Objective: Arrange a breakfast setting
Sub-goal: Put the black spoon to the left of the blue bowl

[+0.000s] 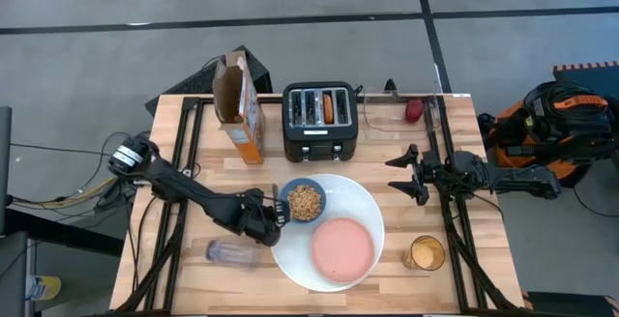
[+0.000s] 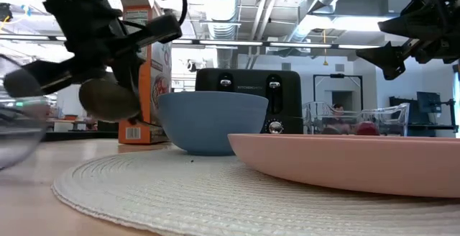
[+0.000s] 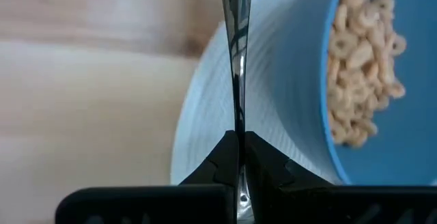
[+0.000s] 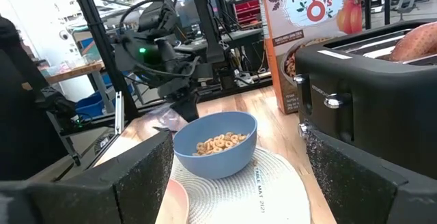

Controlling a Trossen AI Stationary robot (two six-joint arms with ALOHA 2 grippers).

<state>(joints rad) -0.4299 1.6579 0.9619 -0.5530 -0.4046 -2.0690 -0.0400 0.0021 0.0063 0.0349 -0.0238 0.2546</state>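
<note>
Left gripper [image 1: 274, 217] clamped on spoon [image 3: 235, 60], thin metal handle pinched edge-on between its fingers [image 3: 266, 162], at plate's [image 1: 372, 211] left rim just beside bowl [image 1: 304, 201]; bowl blue, holds cereal rings [image 1: 307, 202]; pink saucer [image 1: 342, 249] also on white plate; tumbler [image 1: 232, 253] lies on its side left of plate; right gripper [image 1: 411, 174] open, hanging clear to plate's right; only high and right wrist views show bread [image 1: 330, 106] in toaster [image 1: 320, 121] slot; cereal box [image 1: 240, 107] open-topped, left of toaster; right wrist view reads the box label.
</note>
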